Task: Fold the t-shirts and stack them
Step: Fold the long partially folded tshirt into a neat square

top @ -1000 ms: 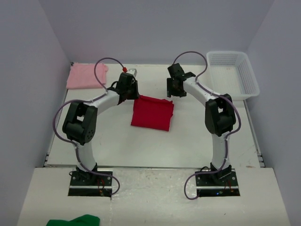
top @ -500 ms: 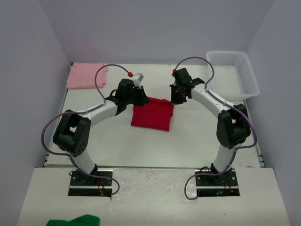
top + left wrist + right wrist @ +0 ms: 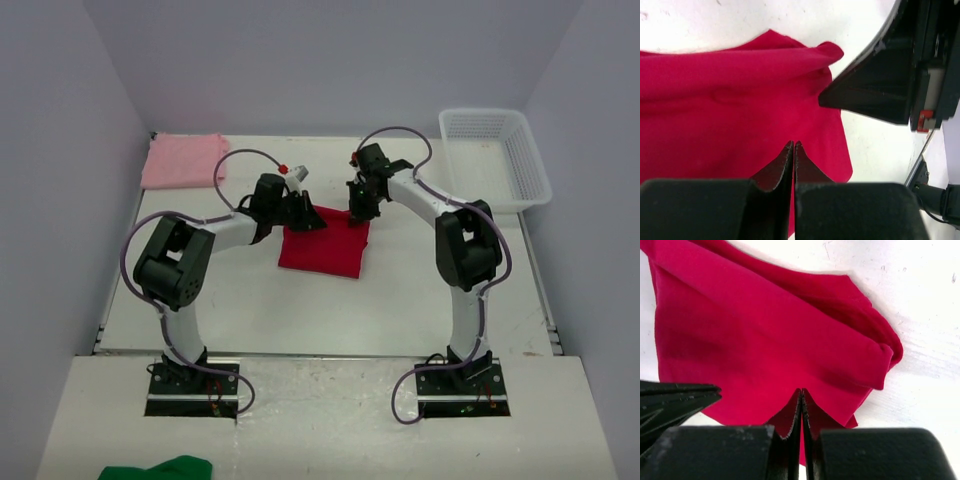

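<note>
While two tees lie on table [image 3: 300, 310]: one pink tee [image 3: 183, 161] folded, back-left corner; left gripper [image 3: 308, 218] shut and empty above one red tee [image 3: 325, 245], mid-table; right gripper [image 3: 357, 210] shut and empty above same tee; one basket [image 3: 495, 160], right.

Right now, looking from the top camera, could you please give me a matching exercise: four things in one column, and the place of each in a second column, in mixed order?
Things
1. red t-shirt
2. pink t-shirt
3. white basket
4. green cloth

Places
a. far right corner
b. bottom edge of the top view, near left
c. middle of the table
d. far left corner

Pairs: 1-c, 2-d, 3-a, 4-b
</note>
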Robot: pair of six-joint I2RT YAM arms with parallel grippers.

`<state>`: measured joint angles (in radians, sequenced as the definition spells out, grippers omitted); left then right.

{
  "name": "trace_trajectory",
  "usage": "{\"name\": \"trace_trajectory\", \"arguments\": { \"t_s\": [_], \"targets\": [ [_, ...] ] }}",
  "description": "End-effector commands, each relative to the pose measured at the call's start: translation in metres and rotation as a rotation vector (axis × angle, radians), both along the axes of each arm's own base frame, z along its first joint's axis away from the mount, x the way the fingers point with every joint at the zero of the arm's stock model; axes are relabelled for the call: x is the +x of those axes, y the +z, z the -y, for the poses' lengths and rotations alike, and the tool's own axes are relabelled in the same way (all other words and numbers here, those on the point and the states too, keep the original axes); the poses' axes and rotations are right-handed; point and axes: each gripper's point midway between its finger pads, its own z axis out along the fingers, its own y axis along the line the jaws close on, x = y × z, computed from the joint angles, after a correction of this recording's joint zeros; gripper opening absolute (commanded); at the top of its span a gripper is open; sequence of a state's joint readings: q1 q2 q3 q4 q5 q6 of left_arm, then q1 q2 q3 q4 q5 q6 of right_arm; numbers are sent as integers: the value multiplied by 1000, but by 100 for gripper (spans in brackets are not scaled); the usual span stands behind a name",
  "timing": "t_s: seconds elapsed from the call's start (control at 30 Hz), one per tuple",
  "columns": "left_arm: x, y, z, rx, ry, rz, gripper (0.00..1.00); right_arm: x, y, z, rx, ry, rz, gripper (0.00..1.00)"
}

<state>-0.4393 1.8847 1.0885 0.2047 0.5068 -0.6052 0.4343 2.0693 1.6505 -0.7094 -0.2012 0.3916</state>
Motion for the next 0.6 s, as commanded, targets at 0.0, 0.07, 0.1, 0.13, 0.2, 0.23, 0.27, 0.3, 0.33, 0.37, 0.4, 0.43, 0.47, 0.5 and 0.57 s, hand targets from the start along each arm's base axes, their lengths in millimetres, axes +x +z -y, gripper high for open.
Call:
{"name": "trace_trajectory", "arguments": {
  "t_s": [0.0,0.07,0.1,0.13,0.2,0.23,0.27,0.3,0.33,0.37,0.4,0.43,0.47,0.5,0.57],
  "targets": [
    [-11,16,2,-51,-26,28,0,14,10,-2,15,-17,21,0],
    [-15,19,0,-54,-23,31,0,21,7,0,10,-30,15,0],
    [-19,13,-2,-46,-14,15,0,24,6,0,10,-33,14,0],
    [-24,13,-1,-45,-16,12,0,26,5,2,8,-39,9,0],
    [-30,4,-6,-25,4,-6,0,32,2,3,7,-44,0,0],
    [-35,3,-6,-16,6,-8,0,34,1,3,4,-45,-1,0],
    [-37,0,-8,-5,11,-13,0,38,-2,7,-9,-56,-9,0],
    [-41,-8,-12,16,24,-29,0,39,-3,8,-12,-60,-11,0],
    [-45,-12,-12,26,20,-44,0,41,-5,9,-13,-65,-15,0],
    [-47,-14,-14,33,22,-50,0,44,-8,11,-17,-69,-25,0],
    [-53,-18,-16,45,24,-59,0,44,-10,11,-18,-69,-34,0],
    [-55,-20,-17,50,26,-61,0,45,-12,13,-21,-72,-41,0],
    [-59,-22,-18,55,25,-63,0,47,-12,13,-21,-73,-44,0],
    [-63,-27,-21,69,29,-69,0,48,-17,14,-28,-77,-51,0],
    [-69,-27,-24,79,29,-67,0,52,-17,16,-23,-89,-51,0]
  ]
}}
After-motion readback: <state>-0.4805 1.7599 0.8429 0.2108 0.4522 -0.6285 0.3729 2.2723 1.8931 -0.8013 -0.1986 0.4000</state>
